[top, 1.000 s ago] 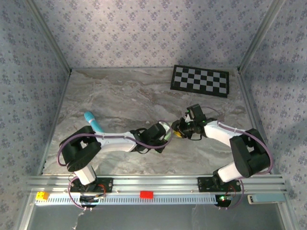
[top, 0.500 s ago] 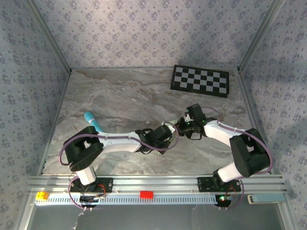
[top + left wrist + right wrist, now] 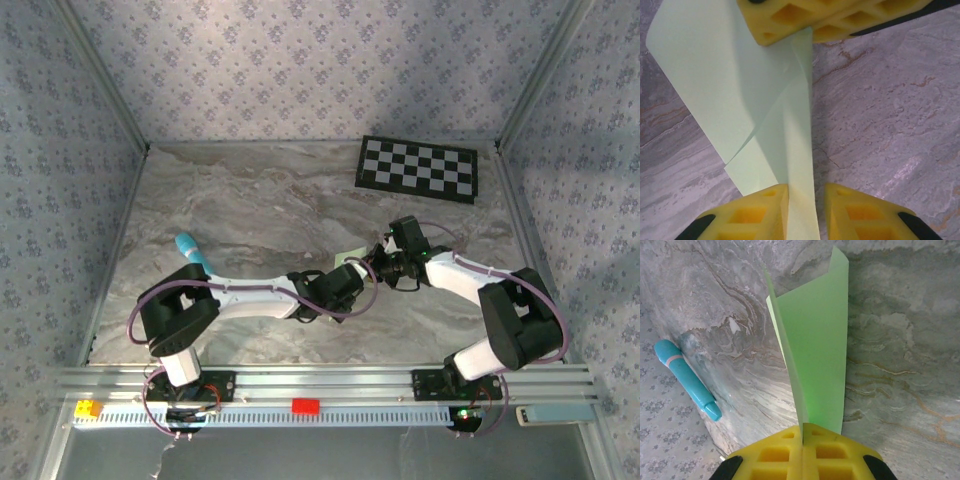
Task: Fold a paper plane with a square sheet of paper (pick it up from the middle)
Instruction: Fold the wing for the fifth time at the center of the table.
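The pale mint-green sheet of paper (image 3: pixel 730 75) is folded along a centre crease into a narrow strip with angled flaps and held off the marble table. My right gripper (image 3: pixel 802 429) is shut on one end of it (image 3: pixel 820 340); its yellow fingers (image 3: pixel 810 20) pinch the paper at the top of the left wrist view. My left gripper (image 3: pixel 806 192) is open around the other end. The strip leans on the left finger, with a gap to the right one. From above, the paper (image 3: pixel 350 257) shows between the left gripper (image 3: pixel 350 275) and the right gripper (image 3: pixel 377 265).
A cyan-blue stick (image 3: pixel 193 252) lies on the table to the left, also seen in the right wrist view (image 3: pixel 686 378). A black-and-white checkerboard (image 3: pixel 418 168) lies at the back right. Patterned walls close in the table on three sides.
The right gripper has shut on the paper. The left gripper's jaws have come apart off the paper, and the left arm has reached a little further right.
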Tool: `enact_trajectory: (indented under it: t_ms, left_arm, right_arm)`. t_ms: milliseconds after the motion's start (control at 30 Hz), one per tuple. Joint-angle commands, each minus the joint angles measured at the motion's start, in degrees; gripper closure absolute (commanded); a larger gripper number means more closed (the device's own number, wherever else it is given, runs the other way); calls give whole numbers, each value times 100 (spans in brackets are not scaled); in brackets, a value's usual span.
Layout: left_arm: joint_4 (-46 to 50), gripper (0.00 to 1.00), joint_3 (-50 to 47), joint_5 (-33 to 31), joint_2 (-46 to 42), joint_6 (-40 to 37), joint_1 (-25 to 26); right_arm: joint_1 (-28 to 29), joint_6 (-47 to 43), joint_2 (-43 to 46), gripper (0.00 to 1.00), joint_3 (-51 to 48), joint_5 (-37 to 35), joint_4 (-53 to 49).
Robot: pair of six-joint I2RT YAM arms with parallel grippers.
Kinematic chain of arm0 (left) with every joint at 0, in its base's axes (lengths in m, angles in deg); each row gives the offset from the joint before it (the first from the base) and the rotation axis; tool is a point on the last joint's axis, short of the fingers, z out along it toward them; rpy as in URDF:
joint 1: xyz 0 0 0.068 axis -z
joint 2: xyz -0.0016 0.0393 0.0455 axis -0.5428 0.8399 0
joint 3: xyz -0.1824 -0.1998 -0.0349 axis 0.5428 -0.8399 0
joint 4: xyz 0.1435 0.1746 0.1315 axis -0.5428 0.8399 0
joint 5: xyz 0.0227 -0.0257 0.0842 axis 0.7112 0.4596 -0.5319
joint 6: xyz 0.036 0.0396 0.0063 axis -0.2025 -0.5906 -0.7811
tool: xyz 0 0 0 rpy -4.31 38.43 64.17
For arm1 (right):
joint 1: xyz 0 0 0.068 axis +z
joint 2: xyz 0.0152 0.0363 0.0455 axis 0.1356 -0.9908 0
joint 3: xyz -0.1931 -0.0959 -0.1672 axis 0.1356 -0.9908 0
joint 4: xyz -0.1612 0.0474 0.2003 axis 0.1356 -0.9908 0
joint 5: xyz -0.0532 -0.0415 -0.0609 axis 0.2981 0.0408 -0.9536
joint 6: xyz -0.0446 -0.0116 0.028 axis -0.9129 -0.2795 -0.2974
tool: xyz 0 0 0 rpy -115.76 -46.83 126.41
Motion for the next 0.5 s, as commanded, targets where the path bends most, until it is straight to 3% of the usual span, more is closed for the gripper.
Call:
enact_trajectory:
  t_ms: [0,467]
  left_arm:
    - [152,75,152,-109,136,-80,58]
    - [132,94,96,-295,99,-28,97]
  right_arm:
    - [-32,127,-14,99,-93,121,101]
    - [-50,153,-17,99,-125,134,132]
